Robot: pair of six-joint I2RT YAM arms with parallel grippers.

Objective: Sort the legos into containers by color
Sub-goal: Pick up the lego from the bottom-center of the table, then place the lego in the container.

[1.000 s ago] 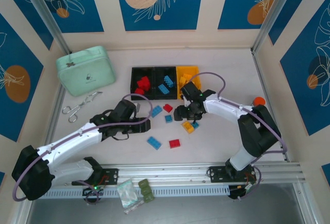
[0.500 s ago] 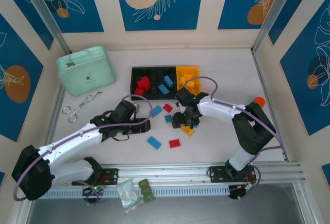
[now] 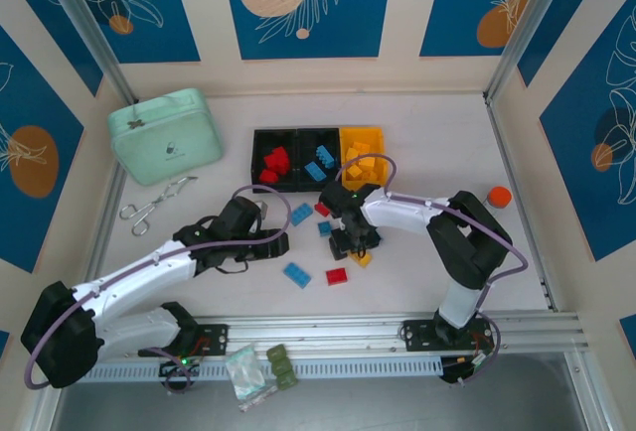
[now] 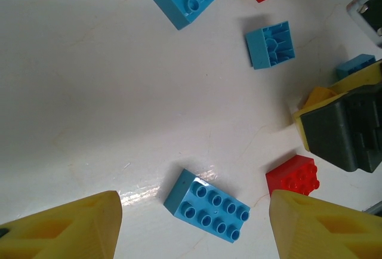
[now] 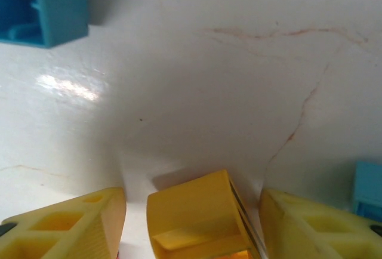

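Top external, item 1: containers (image 3: 318, 132), 3 joined bins in a row at the far middle of the table (image 3: 437, 133). The left black bin (image 3: 274, 133) holds red legos (image 3: 275, 161). The middle black bin (image 3: 298, 153) holds 2 blue bricks (image 3: 316, 170). The yellow-orange bin (image 3: 363, 134) holds yellow bricks (image 3: 360, 165).

Item 2: loose legos (image 3: 301, 214) lie just in front of the bins, between the 2 arms, in blue, red and yellow.

Item 3: left gripper (image 3: 276, 243), left of the loose pieces. In the left wrist view it (image 4: 194, 198) is spread wide and holds nothing. A blue 2x4 brick (image 4: 206, 205) lies studs-up on the table between its fingers (image 4: 65, 229). A red brick (image 4: 292, 175) sits just beside, and an upturned blue brick (image 4: 270, 44) lies farther off.

Item 4: right gripper (image 3: 353, 247), low among the loose pieces. In the right wrist view it (image 5: 194, 211) stands parted around 1 yellow brick (image 5: 200, 217) on the table. A gap shows at one finger (image 5: 65, 226). Contact at the other cannot be told.

Item 5: mint-green case (image 3: 165, 136), far left. A small dark mark on its lid is too small to read.
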